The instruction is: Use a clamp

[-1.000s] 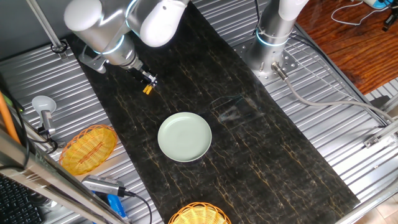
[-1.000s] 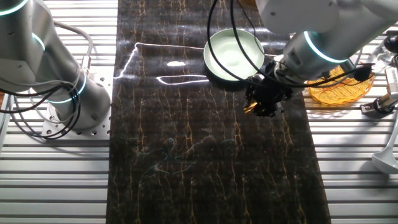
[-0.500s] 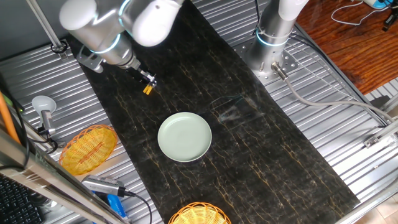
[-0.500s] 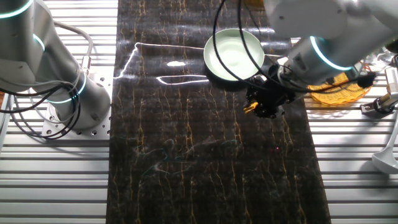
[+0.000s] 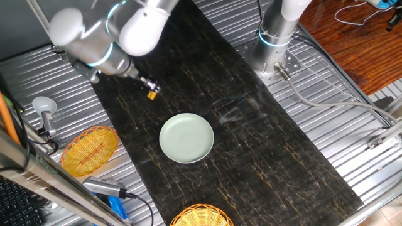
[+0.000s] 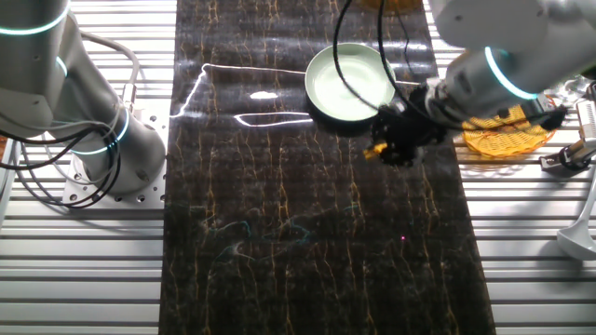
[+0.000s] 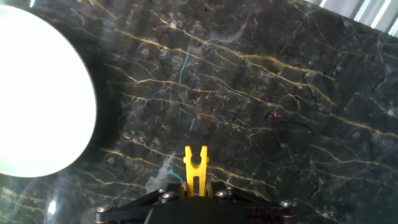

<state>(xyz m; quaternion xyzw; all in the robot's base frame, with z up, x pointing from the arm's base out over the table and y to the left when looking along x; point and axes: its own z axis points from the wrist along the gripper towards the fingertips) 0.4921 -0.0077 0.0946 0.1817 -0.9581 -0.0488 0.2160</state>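
Observation:
The clamp is a tiny yellow clip [image 7: 195, 169] with two thin prongs that point away from the hand. My black gripper [image 7: 195, 191] is shut on its rear end and holds it above the dark marble strip. In one fixed view the clamp [image 5: 152, 95] hangs at the gripper tip [image 5: 148, 86], up and left of the pale green plate [image 5: 186, 138]. In the other fixed view the clamp [image 6: 370, 152] and gripper [image 6: 391, 141] are just below the plate [image 6: 346, 83]. In the hand view the plate [image 7: 37, 93] fills the left side.
Woven yellow baskets stand at the left [image 5: 88, 149] and bottom [image 5: 200, 216] of one fixed view. A second robot base [image 5: 276, 37] stands beside the long edge of the strip. Ribbed metal panels flank the marble strip [image 5: 264, 157].
The arm has swung, carrying the clamp a little nearer the plate. The gripper stays shut on the clamp.

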